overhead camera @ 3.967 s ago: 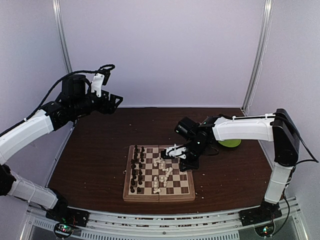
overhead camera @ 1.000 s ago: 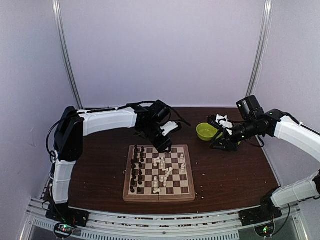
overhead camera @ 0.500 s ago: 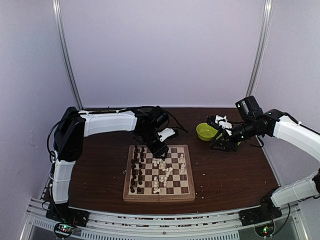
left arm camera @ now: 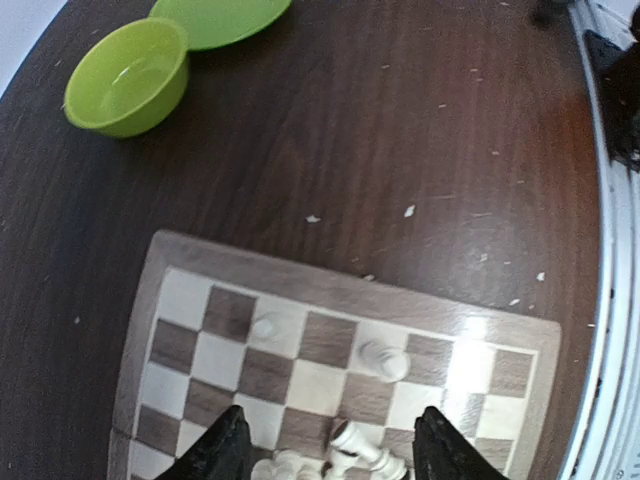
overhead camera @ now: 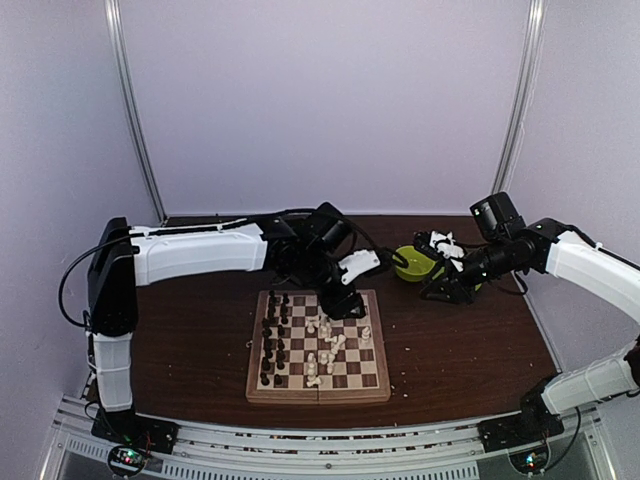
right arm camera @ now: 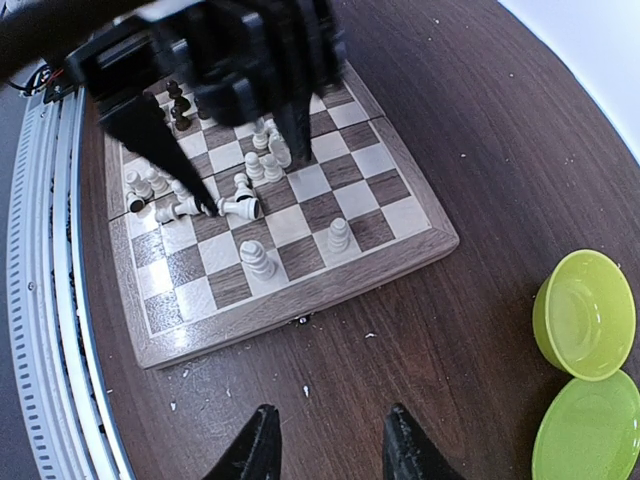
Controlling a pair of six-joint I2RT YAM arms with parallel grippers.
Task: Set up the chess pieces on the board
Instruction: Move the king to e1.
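The board (overhead camera: 318, 395) lies at the table's near middle. Dark chess pieces (overhead camera: 272, 338) stand in two rows along its left side. Several white chess pieces (overhead camera: 327, 345) lie toppled mid-board, and two stand near the right edge (right arm camera: 259, 260) (right arm camera: 340, 234). My left gripper (overhead camera: 343, 303) hangs open over the board's far right part. In its wrist view (left arm camera: 330, 452) the jaws stand wide above a lying white piece (left arm camera: 368, 448), with nothing between them. My right gripper (overhead camera: 438, 287) is open over bare table right of the board (right arm camera: 332, 445), holding nothing.
A green bowl (overhead camera: 412, 263) and a green plate (right arm camera: 590, 430) sit at the back right, near the right arm. White crumbs (left arm camera: 409, 211) are scattered on the dark tabletop. The metal rail (overhead camera: 320, 440) runs along the near edge.
My left arm has swung right and down, from high up behind and left of the board to its far right part. Four seconds ago the right gripper was over the board; it now holds still by the bowl.
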